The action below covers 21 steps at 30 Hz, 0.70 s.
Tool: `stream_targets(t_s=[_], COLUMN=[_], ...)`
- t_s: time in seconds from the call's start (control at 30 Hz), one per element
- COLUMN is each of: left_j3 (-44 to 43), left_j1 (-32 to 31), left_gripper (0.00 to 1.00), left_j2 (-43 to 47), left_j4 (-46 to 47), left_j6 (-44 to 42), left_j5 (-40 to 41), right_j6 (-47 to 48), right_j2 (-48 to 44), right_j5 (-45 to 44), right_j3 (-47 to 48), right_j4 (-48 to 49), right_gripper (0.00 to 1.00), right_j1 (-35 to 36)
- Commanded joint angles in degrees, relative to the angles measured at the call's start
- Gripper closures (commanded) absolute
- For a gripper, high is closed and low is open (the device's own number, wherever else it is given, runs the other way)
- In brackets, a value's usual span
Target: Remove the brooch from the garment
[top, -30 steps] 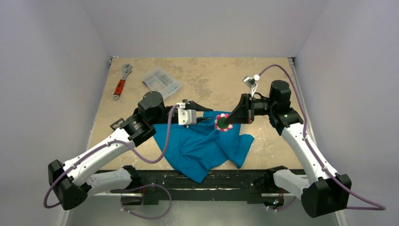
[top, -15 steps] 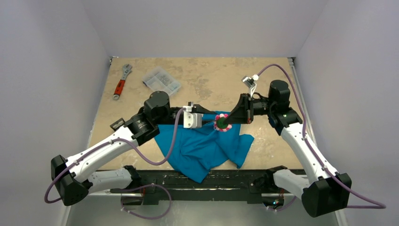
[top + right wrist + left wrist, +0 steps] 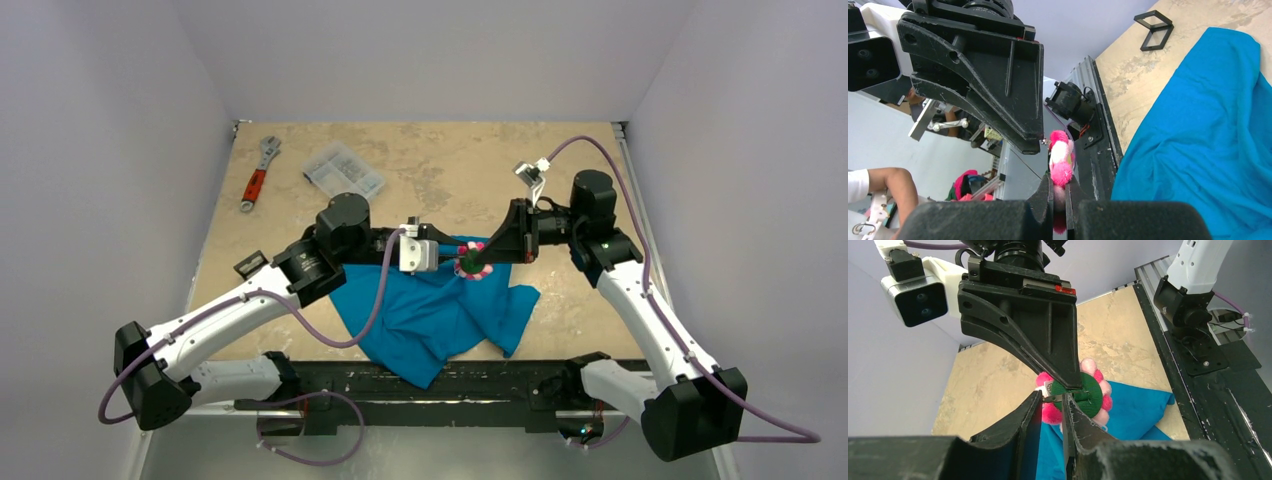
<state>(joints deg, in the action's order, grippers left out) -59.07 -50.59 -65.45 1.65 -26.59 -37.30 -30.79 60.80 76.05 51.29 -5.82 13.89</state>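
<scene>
The brooch (image 3: 470,271) is held up edge-on between my right gripper's (image 3: 486,258) fingers, its green cloth back (image 3: 1090,392) facing my left wrist camera, pink petals round the rim (image 3: 1062,172). The right gripper (image 3: 1060,189) is shut on it. The teal garment (image 3: 440,320) lies below in a heap near the table's front edge, apart from the brooch. My left gripper (image 3: 450,258) is just left of the brooch, its jaws a narrow gap apart (image 3: 1052,402), with the brooch's metal pin clasp lying between the tips.
A red-handled wrench (image 3: 256,176) and a clear box of small parts (image 3: 343,175) lie at the far left. A small black square frame (image 3: 1154,27) stands on the table left of the garment. Black base rail (image 3: 1208,390) runs along the near edge.
My left arm has moved right, bringing its fingertips up to the brooch's back. The right gripper and the brooch have stayed in place.
</scene>
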Motion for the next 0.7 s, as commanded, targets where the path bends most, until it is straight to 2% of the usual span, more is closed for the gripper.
stream_targets(t_s=[0.0, 0.37, 0.57, 0.67], left_j3=[-2.5, -2.6, -2.8, -3.7], left_j1=[-0.4, -0.4, -0.4, -0.7], left_gripper=[0.80, 0.79, 0.89, 0.94], left_j2=[-0.4, -0.9, -0.9, -1.3], left_j4=[1.4, 2.3, 1.5, -3.2], left_j6=[0.3, 0.8, 0.6, -2.0], left_j5=[0.2, 3.9, 0.2, -3.3], right_j6=[1.1, 1.2, 0.7, 0.6], right_j2=[-0.6, -0.8, -0.4, -0.4], right_j5=[0.9, 1.2, 1.1, 0.7], right_j3=[0.4, 0.1, 0.0, 0.3], right_j4=[0.7, 0.6, 1.5, 1.9], right_gripper=[1.00, 1.00, 1.00, 1.00], right_j1=[0.4, 0.5, 0.6, 0.6])
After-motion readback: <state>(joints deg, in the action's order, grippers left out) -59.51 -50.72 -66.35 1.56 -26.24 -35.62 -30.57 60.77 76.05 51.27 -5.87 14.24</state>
